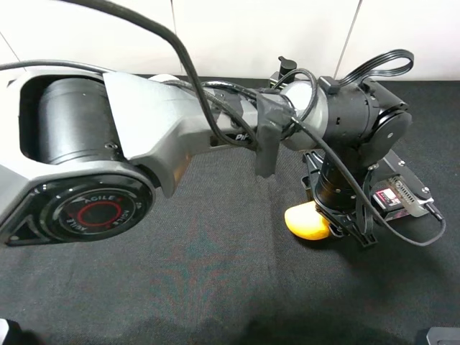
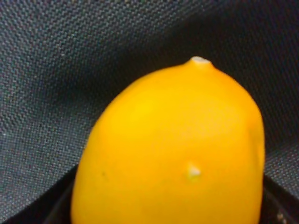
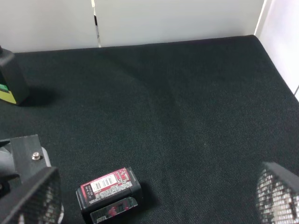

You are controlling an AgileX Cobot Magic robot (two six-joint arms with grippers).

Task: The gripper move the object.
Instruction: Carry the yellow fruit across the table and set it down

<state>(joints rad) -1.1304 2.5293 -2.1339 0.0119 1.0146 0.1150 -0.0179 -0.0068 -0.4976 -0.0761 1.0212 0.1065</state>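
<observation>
The object (image 1: 307, 221), a smooth yellow-orange mango-like oval, lies on the black cloth right of centre. My left arm reaches across the exterior view, and its gripper (image 1: 336, 215) comes down over the object's right half. In the left wrist view the object (image 2: 173, 149) fills the frame, with dark finger edges just showing at both lower corners, close against it. My right gripper (image 3: 156, 186) is open and empty, its mesh-patterned fingers (image 3: 32, 196) wide apart above the cloth.
A small black box with a pink label (image 1: 395, 195) lies just right of the left gripper and also shows in the right wrist view (image 3: 110, 193). A dark container with a yellow-green label (image 3: 10, 77) stands near the back wall. A black pump top (image 1: 287, 67) shows behind the arm.
</observation>
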